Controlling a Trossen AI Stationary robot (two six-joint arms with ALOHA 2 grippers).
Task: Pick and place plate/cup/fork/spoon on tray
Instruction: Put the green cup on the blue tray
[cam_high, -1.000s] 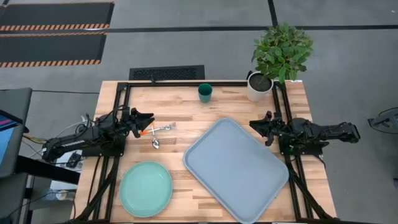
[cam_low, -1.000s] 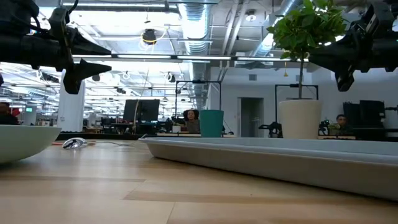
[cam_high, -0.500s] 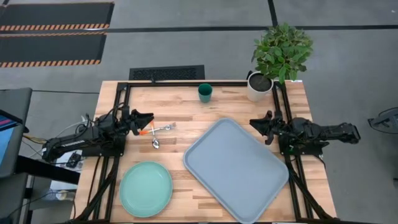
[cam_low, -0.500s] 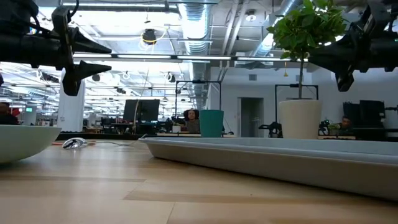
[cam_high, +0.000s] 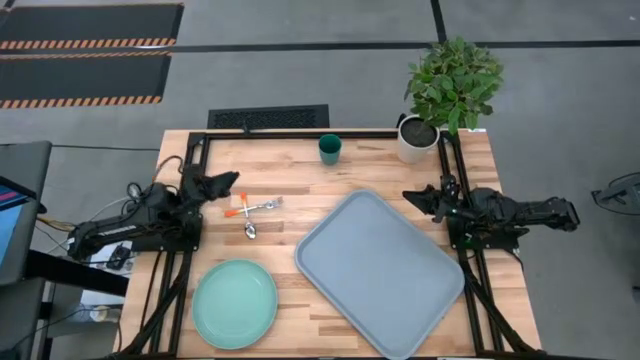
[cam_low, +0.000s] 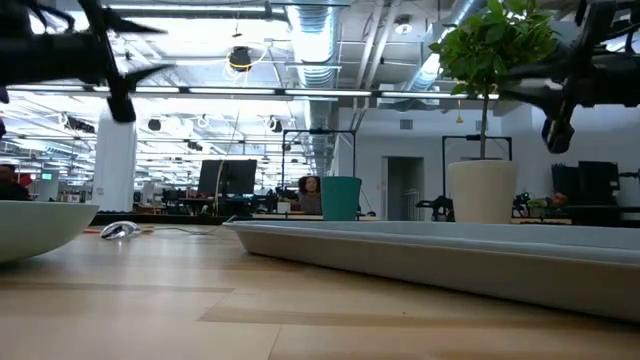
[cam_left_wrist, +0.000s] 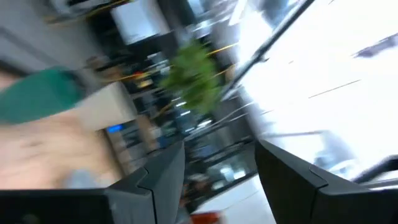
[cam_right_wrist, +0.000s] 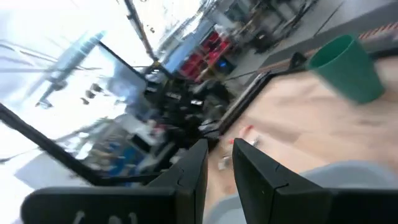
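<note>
The pale mint plate (cam_high: 234, 303) lies flat at the near left. The grey-blue tray (cam_high: 380, 270) lies on the table right of the middle. The dark green cup (cam_high: 330, 149) stands near the far edge. The fork (cam_high: 265, 206) and the spoon (cam_high: 249, 226) lie crossed on the wood, the fork's orange handle end toward the left, the spoon's toward the far edge. My left gripper (cam_high: 232, 180) hovers left of the utensils, open and empty (cam_left_wrist: 217, 162). My right gripper (cam_high: 408, 196) hovers by the tray's far right corner, with a narrow gap between its fingers (cam_right_wrist: 219, 155), empty.
A white pot with a green plant (cam_high: 418, 138) stands at the far right corner. A black frame (cam_high: 300, 133) runs along the table's far edge and sides. Bare wood shows between the plate, the utensils and the cup.
My left gripper has risen, drawn back a little toward the table's left and far edges, and turned at the wrist. My right gripper has turned at the wrist. The tableware has stayed where it was.
</note>
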